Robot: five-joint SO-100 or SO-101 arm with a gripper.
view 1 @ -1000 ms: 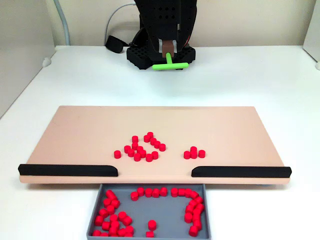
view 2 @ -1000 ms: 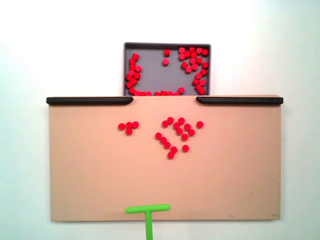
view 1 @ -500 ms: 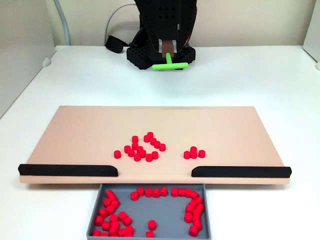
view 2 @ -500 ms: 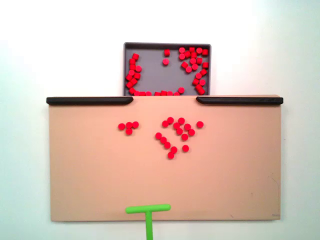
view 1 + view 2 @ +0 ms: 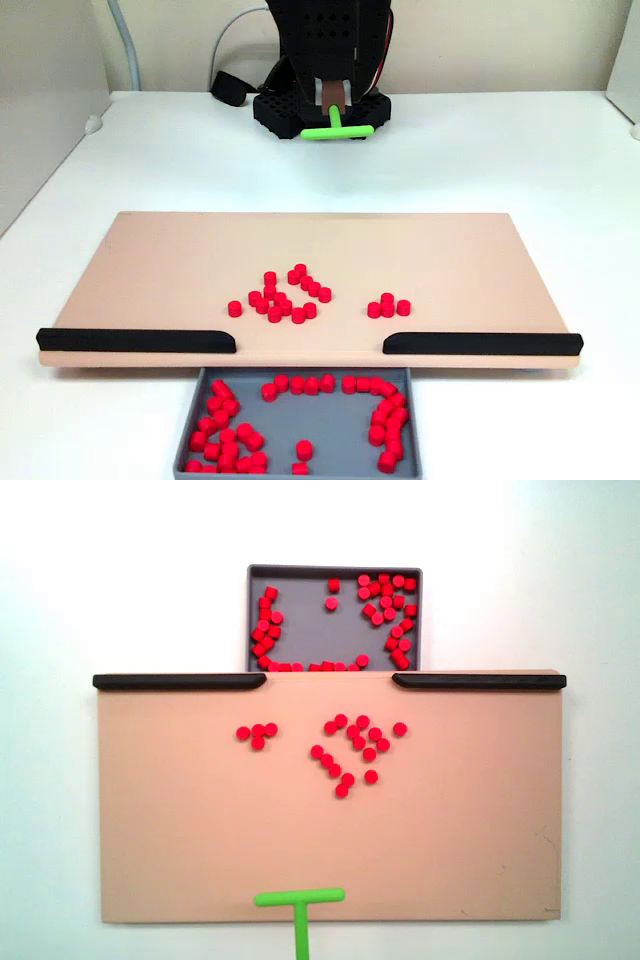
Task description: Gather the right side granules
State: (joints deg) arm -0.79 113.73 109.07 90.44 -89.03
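the green tool's stem (image 5: 300, 940) runs off the bottom edge; the tray (image 5: 190, 420) is near the top.

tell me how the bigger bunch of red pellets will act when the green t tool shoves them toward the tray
The larger group of red pellets are small loose cylinders, so they probably slide easily on the smooth board and scatter rather than move as one. Some may slip past the ends of the green T-shaped tool, whose bar looks narrower than the group. Any that tip over could roll.
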